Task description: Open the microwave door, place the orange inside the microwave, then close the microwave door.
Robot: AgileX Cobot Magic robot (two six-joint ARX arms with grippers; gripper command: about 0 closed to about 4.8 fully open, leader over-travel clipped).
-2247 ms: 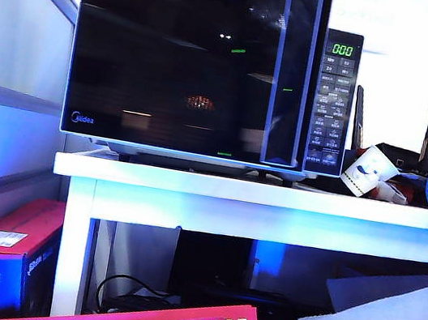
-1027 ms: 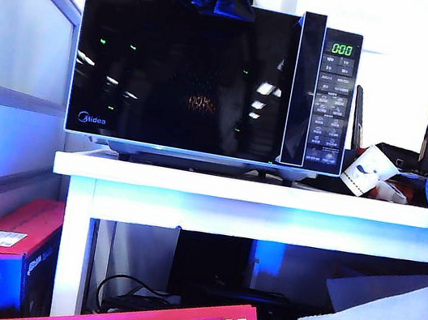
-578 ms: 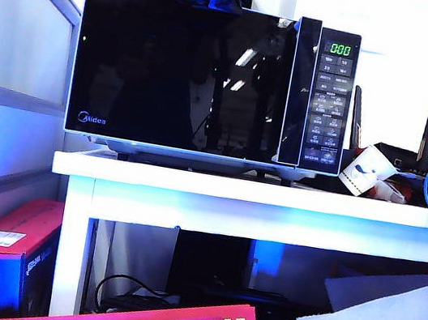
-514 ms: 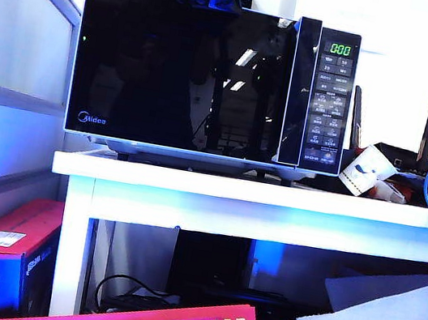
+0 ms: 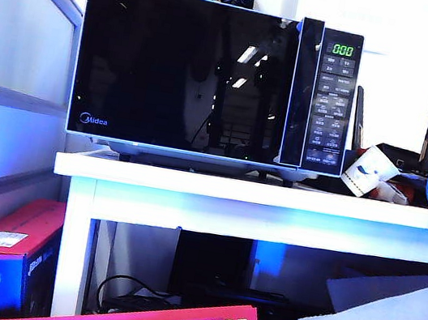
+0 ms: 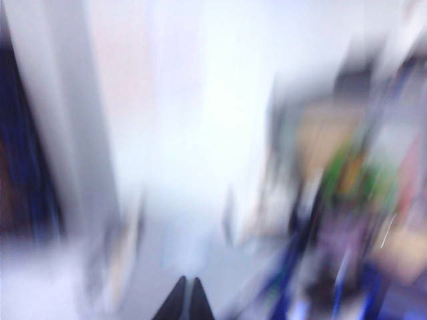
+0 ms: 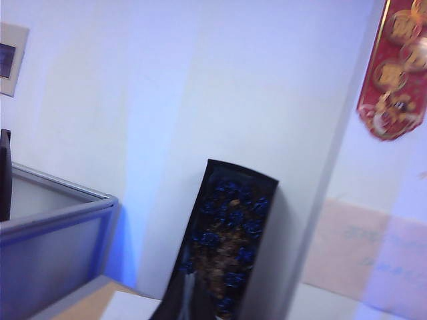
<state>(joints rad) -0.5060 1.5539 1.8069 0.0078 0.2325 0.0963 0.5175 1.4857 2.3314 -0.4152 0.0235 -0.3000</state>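
- The microwave door (image 5: 184, 69) sits flush against the silver Midea microwave (image 5: 215, 78), its black glass mirroring room lights, the handle strip (image 5: 301, 91) beside the keypad (image 5: 331, 106) and its green display (image 5: 342, 50).
- The orange cannot be seen in any view; it may lie behind the dark glass, but the reflections hide whatever is inside.
- Judged from the shut door, the task looks at or near its finish, with nothing left but clearing the arms.
- Moments ago the door stood ajar, then shut with a dark arm above it; now the panel is closed and that arm is gone from over the oven.
- The left end effector (image 6: 184, 299) shows its tips pressed together in a motion-blurred wrist view.
- The right end effector (image 7: 182, 300) is likewise closed, empty, pointing at a white wall and a dark box.
- A white paper cup (image 5: 367, 170) lies tipped on the white counter (image 5: 258, 192) beside the microwave.
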